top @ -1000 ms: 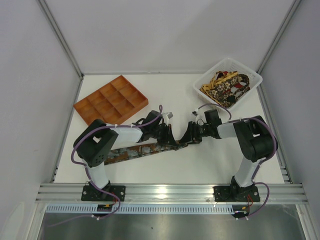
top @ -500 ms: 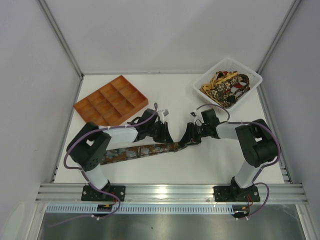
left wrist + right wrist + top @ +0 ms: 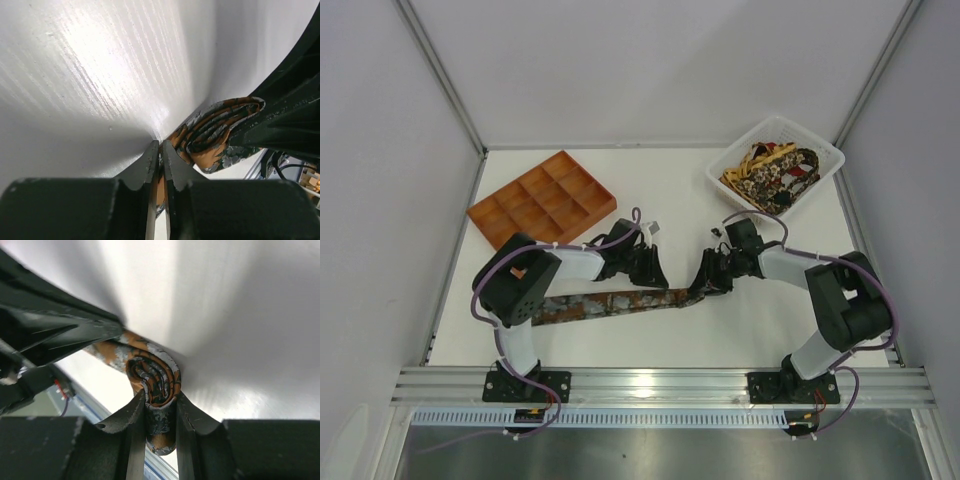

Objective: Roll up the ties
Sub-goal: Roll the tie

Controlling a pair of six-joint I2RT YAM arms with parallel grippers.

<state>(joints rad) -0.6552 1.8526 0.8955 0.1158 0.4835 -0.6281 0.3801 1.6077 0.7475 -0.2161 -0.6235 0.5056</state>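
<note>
A rust-orange and black patterned tie lies across the table in front of both arms, its right end wound into a small roll. My right gripper is shut on that roll and pinches it between its fingers. My left gripper is shut on the flat tie right beside the roll; a strip of orange fabric shows between its fingers. The roll also shows in the left wrist view. More ties lie heaped in the white basket.
An orange compartment tray sits at the back left. The white basket stands at the back right corner. The tie's unrolled length runs left under my left arm.
Both grippers have shifted slightly with the tie's rolled end. The tie now lies flatter, running more level across the table.
</note>
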